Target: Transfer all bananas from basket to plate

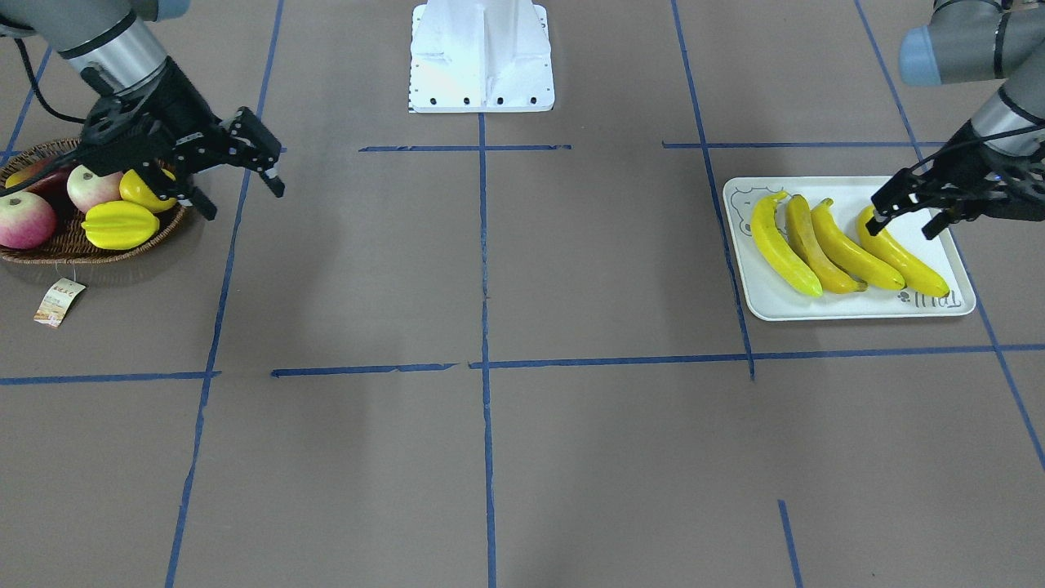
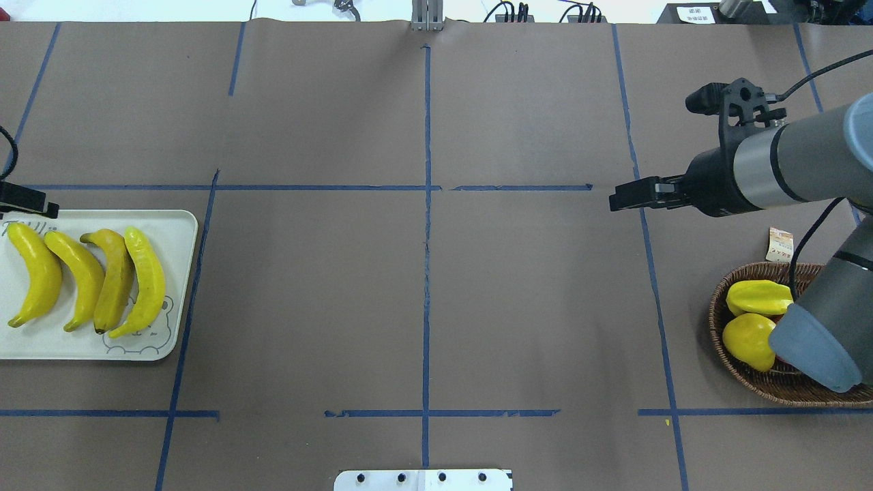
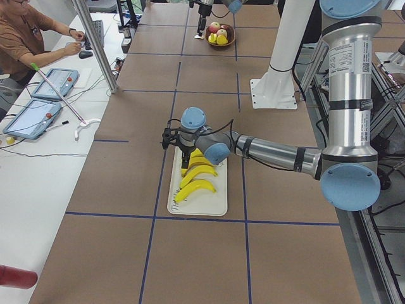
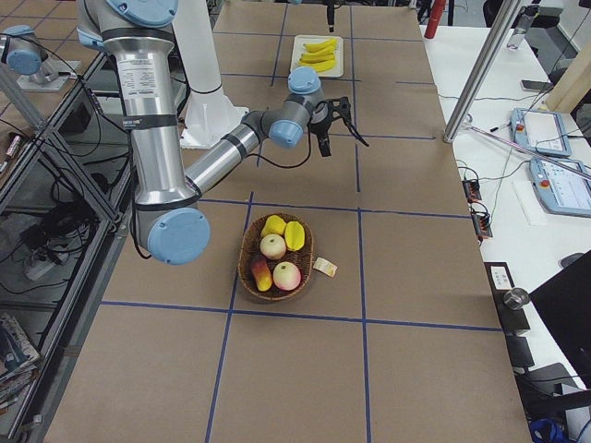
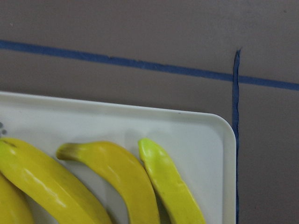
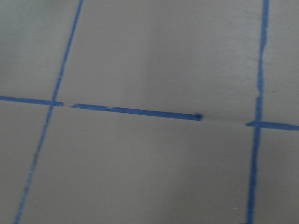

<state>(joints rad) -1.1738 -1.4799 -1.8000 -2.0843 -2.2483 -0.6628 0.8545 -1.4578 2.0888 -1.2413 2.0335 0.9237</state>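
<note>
Several yellow bananas (image 1: 849, 253) lie side by side on the pale plate (image 1: 775, 302), one of them a duller brownish yellow. My left gripper (image 1: 904, 224) hovers open over the plate's far end, its fingertips well above the bananas, nothing between its fingers. The left wrist view shows banana ends (image 5: 117, 177) and the plate's corner (image 5: 210, 135). The wicker basket (image 1: 57, 251) holds no banana that I can see. My right gripper (image 1: 242, 200) hangs open and empty just beside the basket, over the table.
In the basket lie a starfruit (image 1: 121, 224), a lemon (image 1: 143, 192) and apples (image 1: 24, 219); its price tag (image 1: 59, 302) rests on the table. The robot's white base (image 1: 482, 57) stands at the table's edge. Brown table paper with blue tape lines (image 2: 426, 273) stretches between plate and basket.
</note>
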